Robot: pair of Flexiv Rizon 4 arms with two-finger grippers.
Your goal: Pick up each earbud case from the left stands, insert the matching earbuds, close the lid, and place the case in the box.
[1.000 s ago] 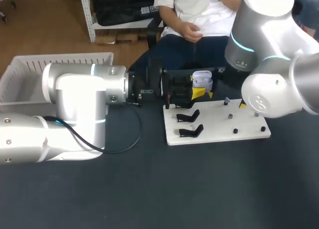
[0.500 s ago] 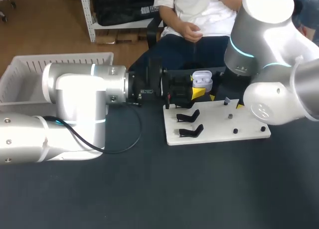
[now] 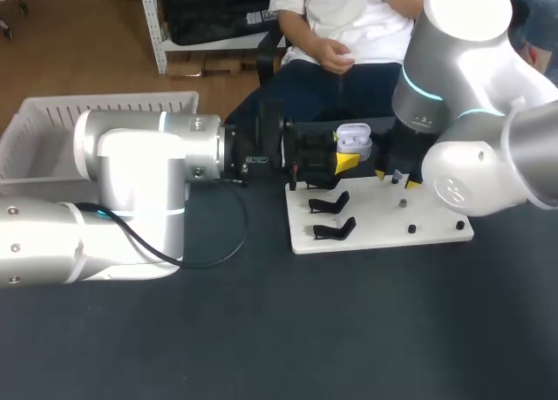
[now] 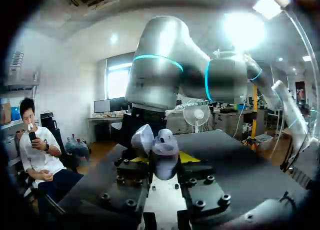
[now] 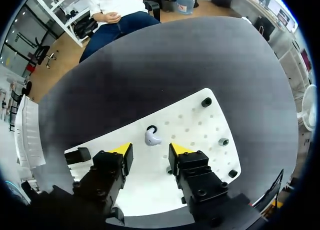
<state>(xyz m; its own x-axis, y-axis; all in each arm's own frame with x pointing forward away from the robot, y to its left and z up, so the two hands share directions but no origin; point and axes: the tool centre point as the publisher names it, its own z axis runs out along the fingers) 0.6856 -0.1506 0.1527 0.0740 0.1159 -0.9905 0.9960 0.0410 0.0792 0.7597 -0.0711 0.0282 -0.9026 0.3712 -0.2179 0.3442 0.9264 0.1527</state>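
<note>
Left fingers (image 3: 347, 162) grip open case (image 4: 164, 152) — right fingers (image 5: 123, 151) parted above earbud (image 5: 152, 138).

The left arm stretches level in from the left, the left claw (image 3: 348, 162) clamped on both sides of an open earbud case (image 3: 353, 138). The right arm bends over, the right claw (image 5: 150, 150) half open and pointing straight down.

The earbud case (image 4: 164, 149) looks like glossy pale plastic, the board (image 3: 384, 221) smooth matt white, the table (image 3: 261, 330) matt dark.

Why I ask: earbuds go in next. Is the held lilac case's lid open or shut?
Open: the pale lilac earbud case in the left jaws shows its lid raised.
</note>
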